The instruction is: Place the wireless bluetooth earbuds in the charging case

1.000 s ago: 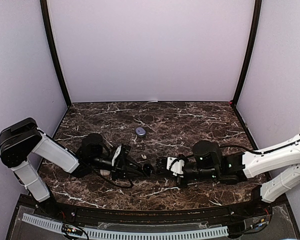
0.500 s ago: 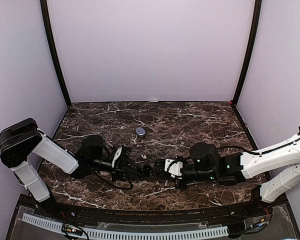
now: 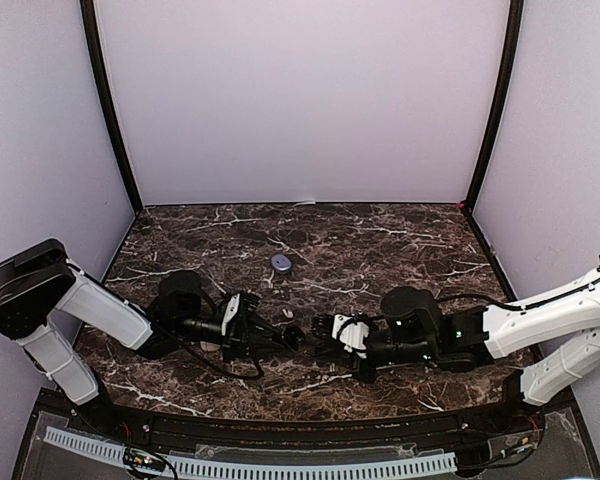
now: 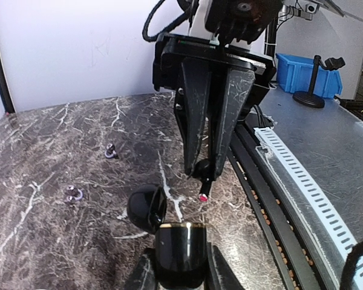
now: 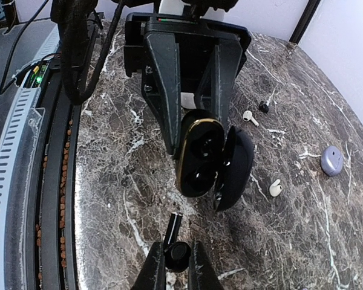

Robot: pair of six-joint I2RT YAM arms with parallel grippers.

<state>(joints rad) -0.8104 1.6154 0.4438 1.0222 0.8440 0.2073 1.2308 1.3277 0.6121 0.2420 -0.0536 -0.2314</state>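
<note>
I have both arms reaching toward each other, low over the dark marble bench (image 3: 400, 250). In the top view they meet near its 6 o'clock edge.

The left gripper (image 5: 196, 140) is squeezed shut on the charging case (image 5: 196, 166). The case is black with a gold rim, and it is held up off the bench. In the right wrist view its lid (image 5: 236, 172) hangs open on the 3 o'clock side. I can see two dark cups inside the case.

The right gripper (image 4: 204, 175) is pinched shut on a black earbud (image 5: 176, 254). The earbud has a short stem that points at the open case. In the left wrist view I can see a red dot at the tip of the stem. In the right wrist view the earbud sits at 6 o'clock from the case. It is close to the case but not touching it.

More things lie on the bench. In the right wrist view a white earbud (image 5: 276, 188) lies at about 4 o'clock from the case, near the lid. A white earbud with a stem (image 5: 249, 116) lies at about 2 o'clock. A small black bit (image 5: 263, 107) is just beside it, and it is too small for me to tell what it is. In the top view a round purple thing (image 3: 281, 262) sits at about 12 o'clock from the two grippers, well apart from them.
</note>
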